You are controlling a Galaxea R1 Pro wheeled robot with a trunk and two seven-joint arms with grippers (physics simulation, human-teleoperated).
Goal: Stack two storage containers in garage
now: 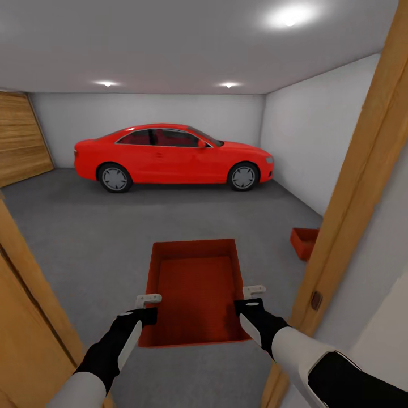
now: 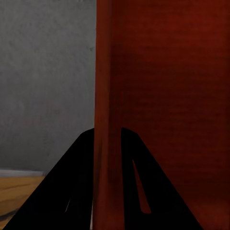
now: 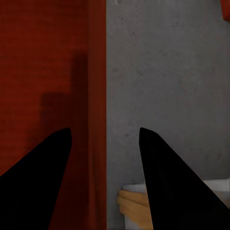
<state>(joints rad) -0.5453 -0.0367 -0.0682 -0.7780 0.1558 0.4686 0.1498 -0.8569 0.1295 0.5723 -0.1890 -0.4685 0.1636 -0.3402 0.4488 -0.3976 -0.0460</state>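
Observation:
I hold one orange-red storage container (image 1: 195, 289) in front of me above the garage floor (image 1: 85, 238), its open top facing up. My left gripper (image 1: 148, 300) is shut on its left wall; the left wrist view shows the fingers (image 2: 81, 182) pinching that wall (image 2: 108, 72). My right gripper (image 1: 253, 294) stands open astride the right wall (image 3: 96, 72), its fingers (image 3: 167, 182) clear of the wall on both sides. The second storage container (image 1: 304, 241) rests on the floor by the right wall, partly hidden by the door frame.
I stand in a doorway, with wooden frame posts close on the right (image 1: 362, 170) and the left (image 1: 28, 317). A red car (image 1: 170, 156) is parked across the back of the garage. A wide wood-plank door (image 1: 20, 139) is at the left.

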